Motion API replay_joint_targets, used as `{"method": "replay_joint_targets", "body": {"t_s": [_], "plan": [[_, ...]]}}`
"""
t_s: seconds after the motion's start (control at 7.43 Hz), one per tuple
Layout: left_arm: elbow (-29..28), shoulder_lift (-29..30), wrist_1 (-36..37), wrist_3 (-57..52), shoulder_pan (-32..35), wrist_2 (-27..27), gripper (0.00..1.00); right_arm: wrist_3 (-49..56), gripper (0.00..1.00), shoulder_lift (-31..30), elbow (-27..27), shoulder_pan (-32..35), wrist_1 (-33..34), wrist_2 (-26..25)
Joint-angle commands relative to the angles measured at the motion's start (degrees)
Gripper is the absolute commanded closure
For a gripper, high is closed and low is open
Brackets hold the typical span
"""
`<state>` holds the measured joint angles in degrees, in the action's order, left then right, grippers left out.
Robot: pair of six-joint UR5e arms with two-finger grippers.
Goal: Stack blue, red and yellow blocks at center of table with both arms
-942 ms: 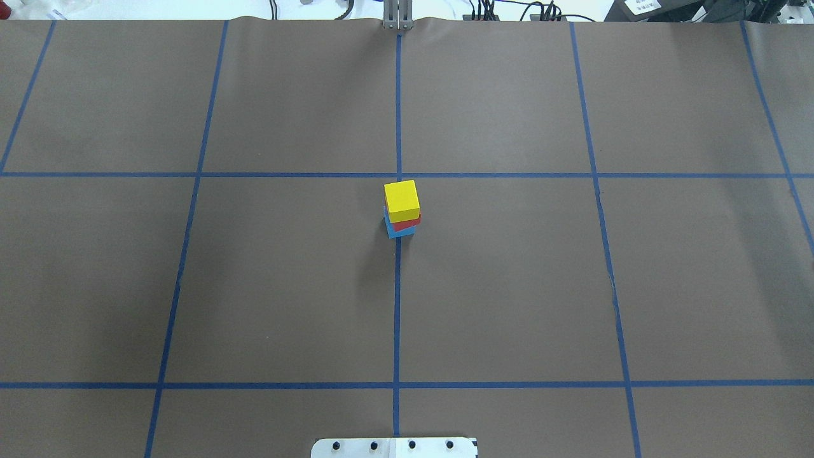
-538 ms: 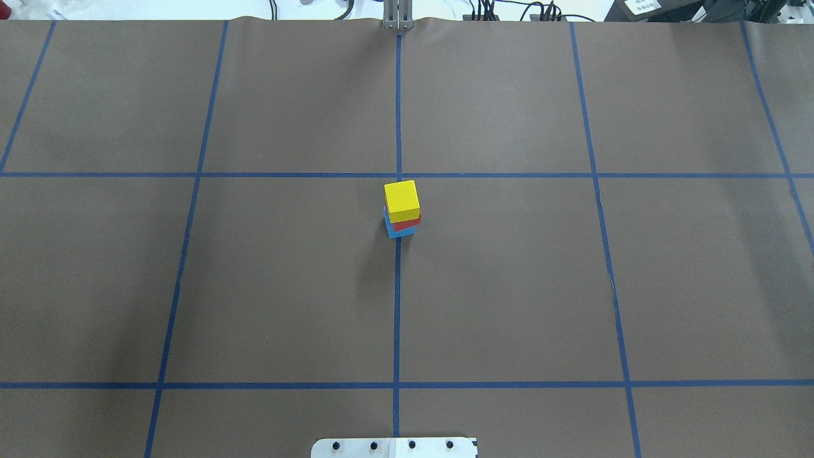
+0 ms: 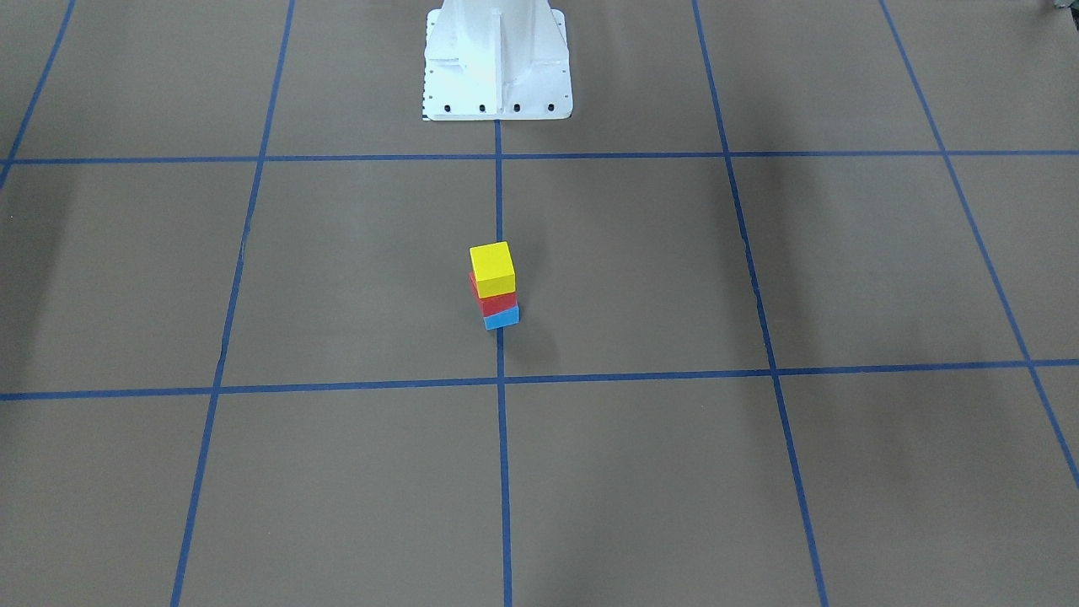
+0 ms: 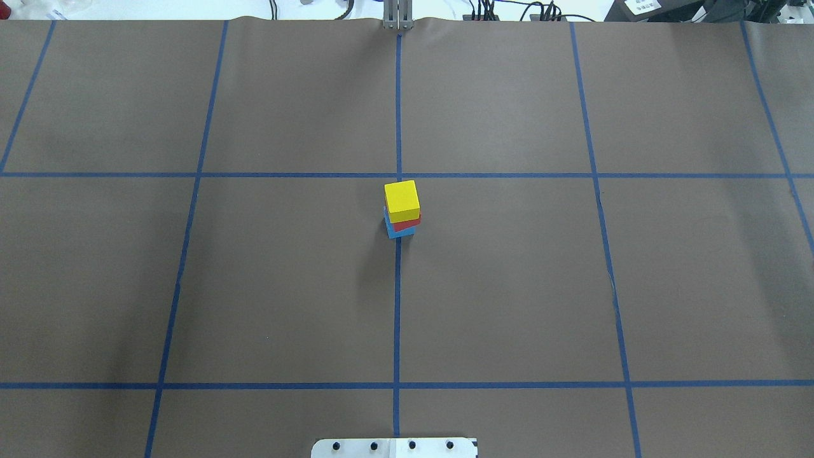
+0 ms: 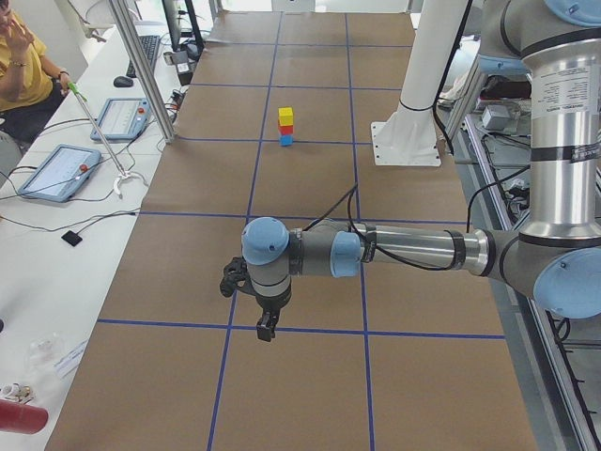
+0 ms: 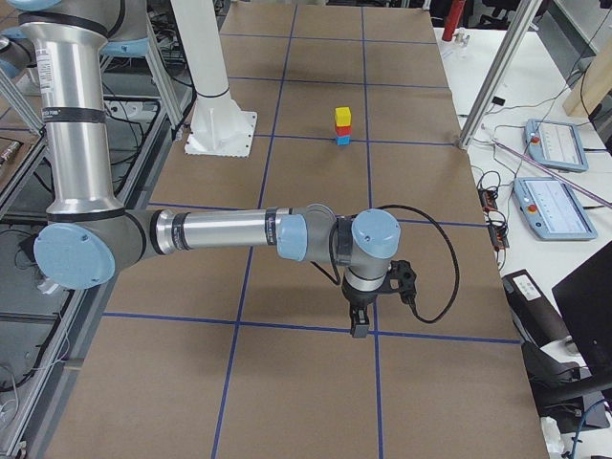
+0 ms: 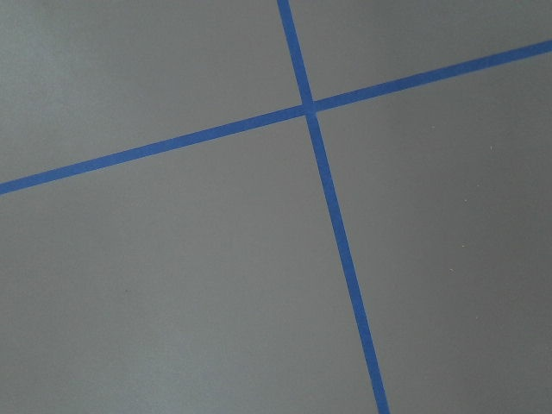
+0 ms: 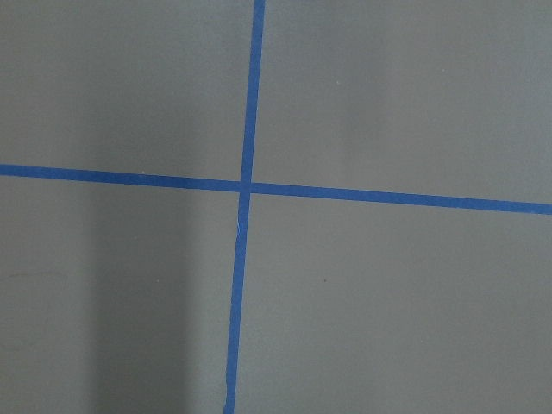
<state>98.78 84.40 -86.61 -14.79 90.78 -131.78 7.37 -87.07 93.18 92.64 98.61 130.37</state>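
Observation:
A yellow block point(image 4: 402, 198) sits on a red block point(image 4: 407, 223), which sits on a blue block point(image 4: 400, 231), as one stack at the table's center. The stack also shows in the front view point(image 3: 493, 285), with the yellow block point(image 3: 492, 267), red block point(image 3: 497, 303) and blue block point(image 3: 502, 318). My left gripper point(image 5: 267, 329) shows only in the exterior left view, far from the stack, pointing down over a tape crossing; I cannot tell if it is open or shut. My right gripper point(image 6: 359, 325) shows only in the exterior right view, likewise far off; I cannot tell its state.
Blue tape lines point(image 4: 397, 286) divide the brown table into squares. The white robot base point(image 3: 496, 63) stands at the near edge. Side tables hold tablets point(image 5: 58, 170) and cables; a person in yellow point(image 5: 23, 66) sits at one.

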Motion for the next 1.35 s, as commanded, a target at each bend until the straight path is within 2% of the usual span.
{"method": "replay_joint_targets", "body": {"t_s": [0.0,1.21], "plan": [[-1.1,0.2,-2.3,-0.2,-0.1,0.6,0.00,-0.1,0.00,0.0,0.0,0.0,0.0,0.0],[-1.5,-1.4,-2.6,-0.1,0.0,0.6,0.00,-0.1,0.00,-1.7,0.6,0.0,-0.1,0.2]]}}
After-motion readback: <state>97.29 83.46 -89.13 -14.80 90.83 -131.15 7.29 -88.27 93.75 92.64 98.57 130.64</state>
